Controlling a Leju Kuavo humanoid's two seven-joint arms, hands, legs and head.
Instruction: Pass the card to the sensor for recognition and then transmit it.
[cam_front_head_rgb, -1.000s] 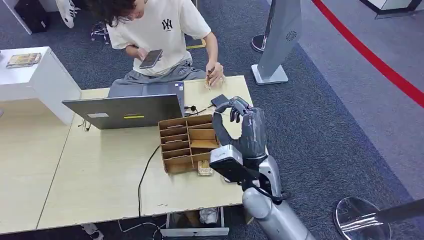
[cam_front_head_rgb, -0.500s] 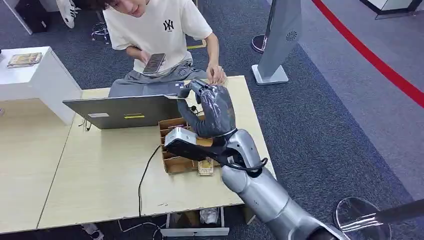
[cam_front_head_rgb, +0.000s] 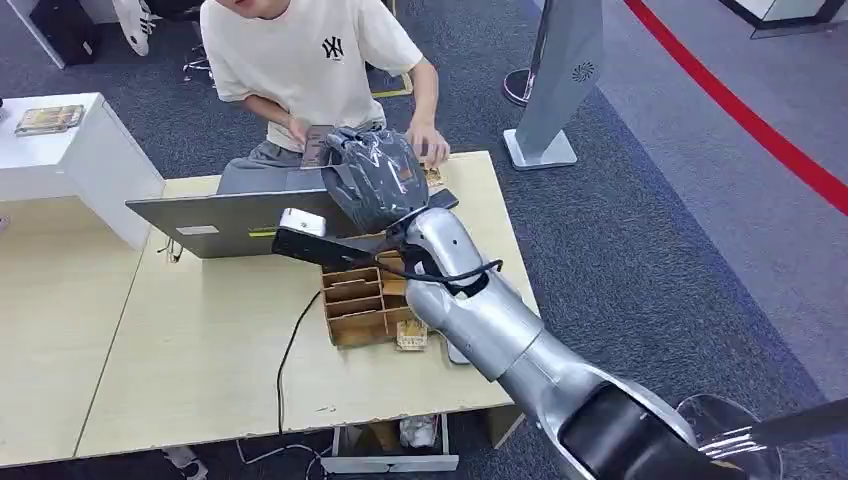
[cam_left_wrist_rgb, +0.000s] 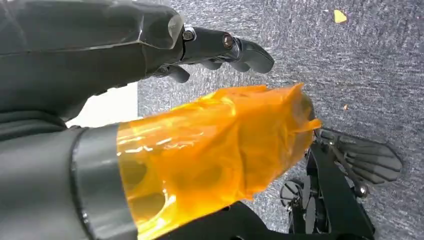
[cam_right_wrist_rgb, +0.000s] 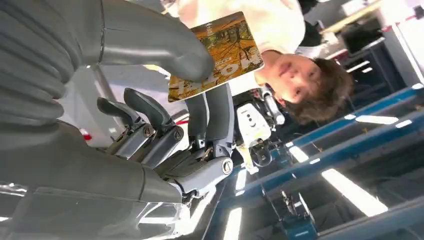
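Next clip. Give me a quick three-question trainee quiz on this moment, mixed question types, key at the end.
1. True or false: the right hand holds the card between its thumb and fingers.
2. The wooden organizer on the table stands: A) in front of the laptop, on the robot's side; B) on the white cabinet; C) on the carpet.
3. Fill in: the person behind the table holds a ____.

Key: 1 true; 2 A; 3 phone.
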